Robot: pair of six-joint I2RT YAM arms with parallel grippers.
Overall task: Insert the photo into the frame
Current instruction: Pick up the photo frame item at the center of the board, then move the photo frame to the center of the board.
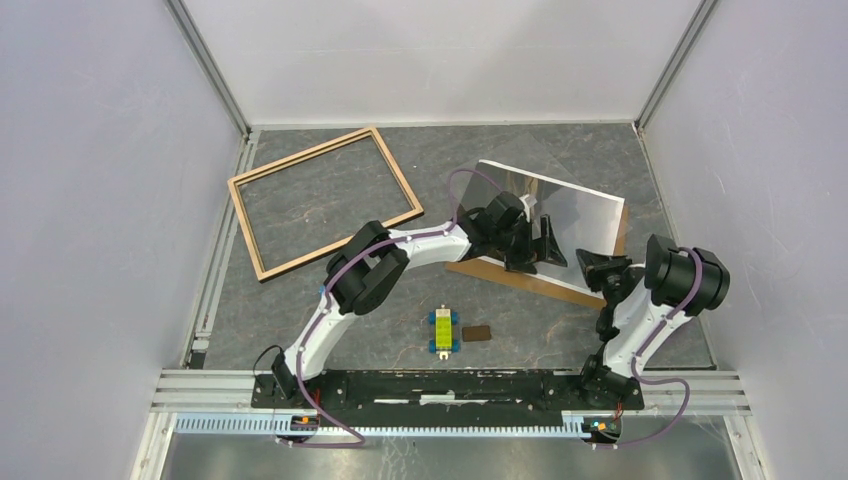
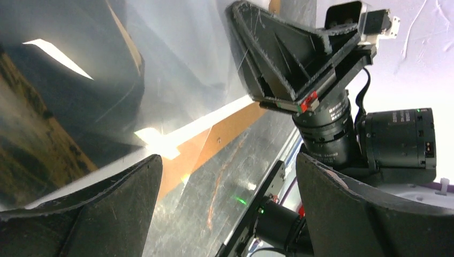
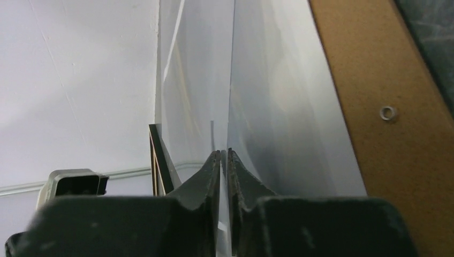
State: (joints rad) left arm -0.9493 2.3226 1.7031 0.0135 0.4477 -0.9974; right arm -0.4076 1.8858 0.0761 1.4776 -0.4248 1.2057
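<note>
The photo (image 1: 580,210) is a glossy print lying tilted over the brown backing board (image 1: 530,281) at centre right, a clear sheet over it lifted. My right gripper (image 1: 603,266) is shut on the clear sheet's edge; in the right wrist view the fingers (image 3: 213,171) pinch the thin sheet (image 3: 278,107). My left gripper (image 1: 535,250) is open over the photo's near edge, holding nothing. In the left wrist view its jaws (image 2: 227,203) stand wide apart, with the photo's dark landscape (image 2: 32,144) and white border at left. The frame (image 1: 325,152), light tan wood, lies flat at the far left, apart from both grippers.
The backing board also shows in the left wrist view (image 2: 225,131) and the right wrist view (image 3: 375,107). A yellow-green block on blue wheels (image 1: 443,330) and a small brown piece (image 1: 477,333) lie near the table's front. Grey walls close in left, right and back.
</note>
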